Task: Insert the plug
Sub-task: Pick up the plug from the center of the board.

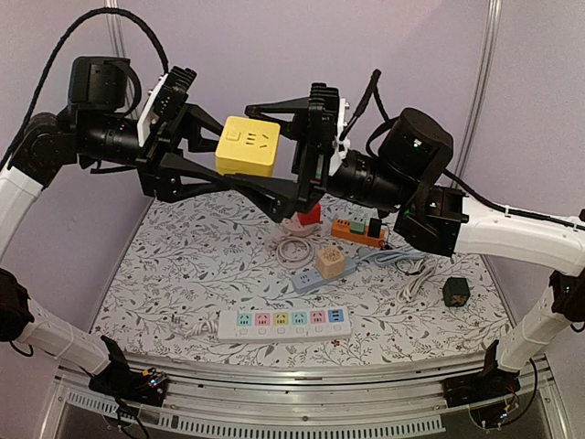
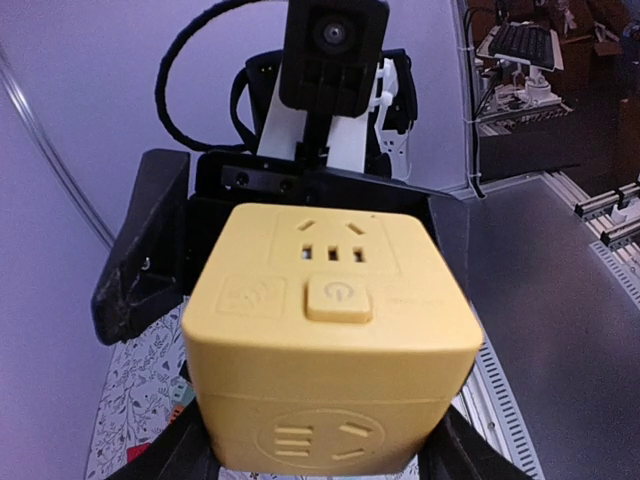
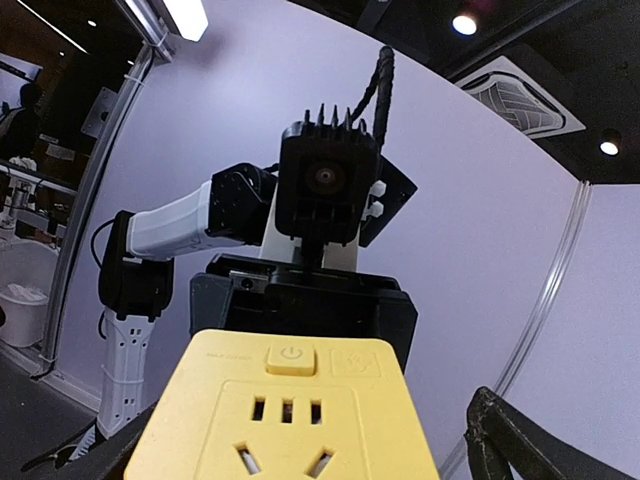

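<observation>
Table clutter: white power strip (image 1: pixel 283 322) at 6 o'clock; dark cube (image 1: pixel 455 291) at 4 o'clock; orange strip (image 1: pixel 356 230) and cable coil (image 1: pixel 292 249) near centre.
Yellow socket cube (image 1: pixel 247 146): aloft, toward 12 o'clock, between both grippers.
Left gripper (image 2: pixel 320 445): clamped on the cube's sides.
Right gripper (image 1: pixel 265 160): spread wide, fingers clear of the cube.

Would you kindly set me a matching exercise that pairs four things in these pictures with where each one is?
Things:
1. yellow plastic cube socket
2. long white power strip with coloured outlets
3. small dark cube
4. orange rectangular socket block

Places:
A. on the table, far right
B. up in the air, above everything else
C. lying along the near edge
D. towards the far side, centre

Pairs: 1-B, 2-C, 3-A, 4-D
</observation>
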{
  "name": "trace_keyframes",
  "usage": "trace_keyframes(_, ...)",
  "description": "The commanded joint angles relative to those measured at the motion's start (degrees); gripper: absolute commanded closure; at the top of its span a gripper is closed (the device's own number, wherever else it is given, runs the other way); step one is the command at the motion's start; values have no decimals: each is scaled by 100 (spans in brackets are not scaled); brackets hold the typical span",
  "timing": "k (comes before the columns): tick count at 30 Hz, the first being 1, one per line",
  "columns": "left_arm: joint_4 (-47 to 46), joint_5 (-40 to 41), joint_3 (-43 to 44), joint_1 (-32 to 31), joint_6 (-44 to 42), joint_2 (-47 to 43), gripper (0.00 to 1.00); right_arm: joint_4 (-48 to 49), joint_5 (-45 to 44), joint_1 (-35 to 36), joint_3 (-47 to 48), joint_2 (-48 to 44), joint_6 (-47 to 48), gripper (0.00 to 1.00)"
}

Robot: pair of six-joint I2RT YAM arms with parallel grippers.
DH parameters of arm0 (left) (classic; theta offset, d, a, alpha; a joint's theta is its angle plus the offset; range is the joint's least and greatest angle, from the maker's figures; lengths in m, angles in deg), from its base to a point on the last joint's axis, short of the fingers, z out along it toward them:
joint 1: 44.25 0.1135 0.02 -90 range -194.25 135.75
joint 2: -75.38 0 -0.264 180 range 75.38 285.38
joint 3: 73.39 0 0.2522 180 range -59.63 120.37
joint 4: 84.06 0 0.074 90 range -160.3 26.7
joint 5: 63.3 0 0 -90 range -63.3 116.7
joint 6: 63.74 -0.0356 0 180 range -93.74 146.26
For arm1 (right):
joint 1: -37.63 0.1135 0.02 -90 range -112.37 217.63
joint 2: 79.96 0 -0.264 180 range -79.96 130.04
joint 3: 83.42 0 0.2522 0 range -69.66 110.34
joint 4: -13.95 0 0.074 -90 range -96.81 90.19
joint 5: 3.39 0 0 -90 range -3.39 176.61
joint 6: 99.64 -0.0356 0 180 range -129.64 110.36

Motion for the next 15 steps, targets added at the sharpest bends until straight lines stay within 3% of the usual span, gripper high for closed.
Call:
trace_keyframes(1, 188, 347, -106, 5, -63, -197, 100, -791, -424, -5, -148, -319, 313, 1)
trace_keyframes(3, 233, 455, -269, 55, -195, -276, 100, -1192, -456, 0, -105, -455, 351, 1)
trace_keyframes(9, 496, 1471, -566, 74, -981, -454, 100, -4301, -483, -2, 656, -675, 816, 1)
trace_keyframes(12, 596, 2005, -739, 67, -1483, -516, 100, -5689, -845, -7, 1240, -659, 997, 1)
trace_keyframes(15, 582, 2297, -911, 51, -1726, -542, 100, -6356, -1500, -4, 1626, -473, 1091, 1)
